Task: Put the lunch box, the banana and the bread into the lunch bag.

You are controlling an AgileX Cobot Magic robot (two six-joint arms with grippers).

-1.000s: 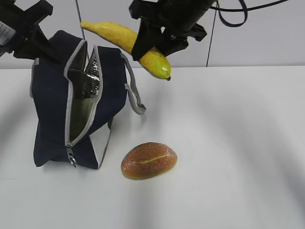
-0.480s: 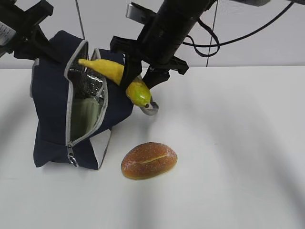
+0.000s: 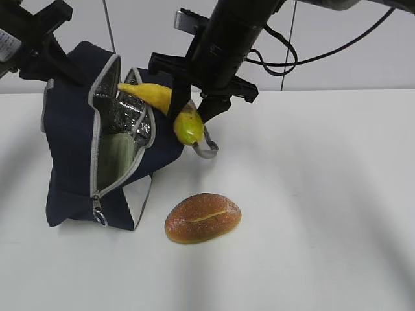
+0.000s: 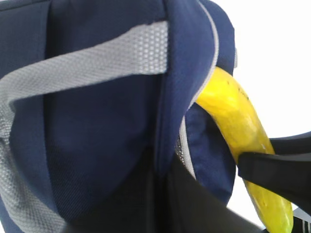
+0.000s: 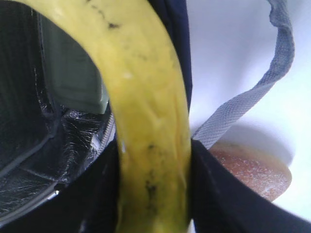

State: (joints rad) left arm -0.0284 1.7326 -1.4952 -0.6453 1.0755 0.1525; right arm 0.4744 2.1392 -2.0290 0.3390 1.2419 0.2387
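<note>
Lowered, banana slants, stem into lunch bag, greenish tip down-right.

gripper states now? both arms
Left tool: at the lunch bag; shut.
Right tool: shut on the banana.

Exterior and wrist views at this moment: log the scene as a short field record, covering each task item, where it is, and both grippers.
lunch bag: upright on the table, zipper open, silvery lining showing
lunch box: inside the bag, sage-green lid visible through the opening
banana: held by the right gripper, one end over the bag's opening, greenish end outside
bread: on the table in front of the bag, untouched
left gripper: at the bag's upper back edge; its fingers are shut
items left to pack: banana, bread
</note>
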